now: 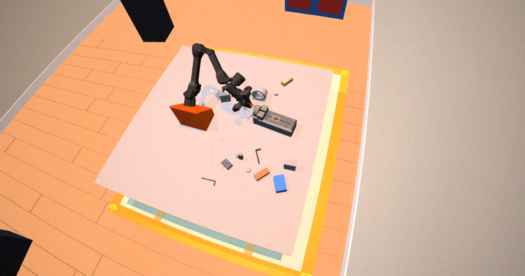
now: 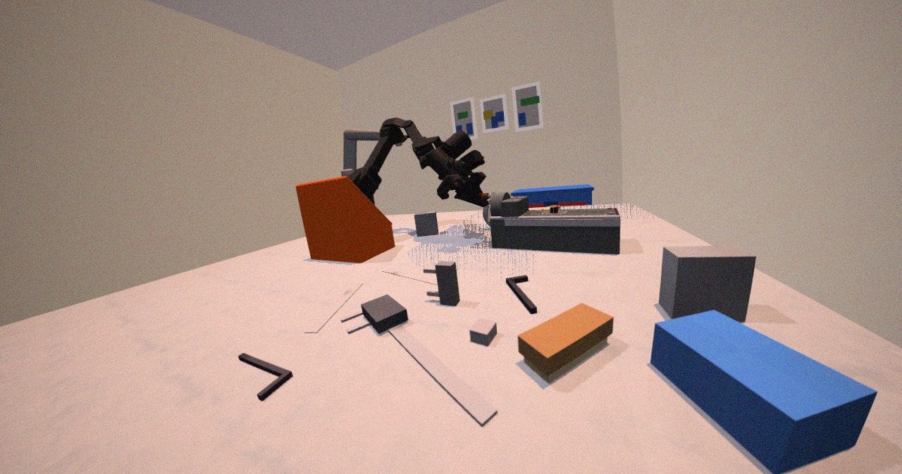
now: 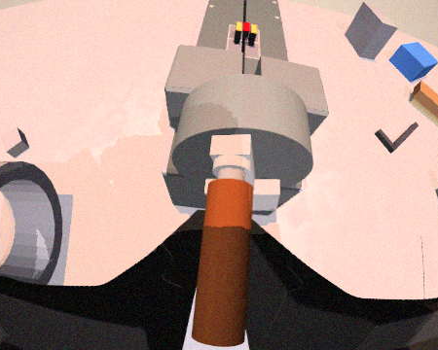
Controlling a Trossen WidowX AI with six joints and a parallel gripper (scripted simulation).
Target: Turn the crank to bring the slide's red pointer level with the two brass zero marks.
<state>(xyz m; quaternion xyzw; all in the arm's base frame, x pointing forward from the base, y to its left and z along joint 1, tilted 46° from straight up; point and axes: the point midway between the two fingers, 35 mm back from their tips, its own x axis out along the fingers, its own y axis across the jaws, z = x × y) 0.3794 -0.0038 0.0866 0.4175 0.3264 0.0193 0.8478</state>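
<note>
The crank machine (image 1: 273, 126) (image 2: 554, 235) is a long dark box with a grey round hub (image 3: 248, 104) at its near end. My gripper (image 3: 220, 221) (image 1: 252, 106) (image 2: 486, 201) is shut on the crank's orange handle (image 3: 230, 201), one black finger on each side. The pale crank arm (image 3: 231, 145) is seen nearly end-on in front of the hub. On the slide the red pointer (image 3: 246, 26) (image 1: 275, 117) sits between the left brass mark (image 3: 238, 26) and the right brass mark (image 3: 253, 29), close to level with them. I cannot tell whether it is exactly level.
A grey ring (image 1: 259, 93) (image 3: 57, 228) stands beside the machine's crank end. A small grey block (image 1: 224, 97) (image 2: 426, 224) is near the arm. A blue block (image 1: 279, 183) (image 2: 757, 370), an orange block (image 1: 261, 174) (image 2: 565, 339) and a grey box (image 1: 290, 165) (image 2: 706, 285) lie farther off.
</note>
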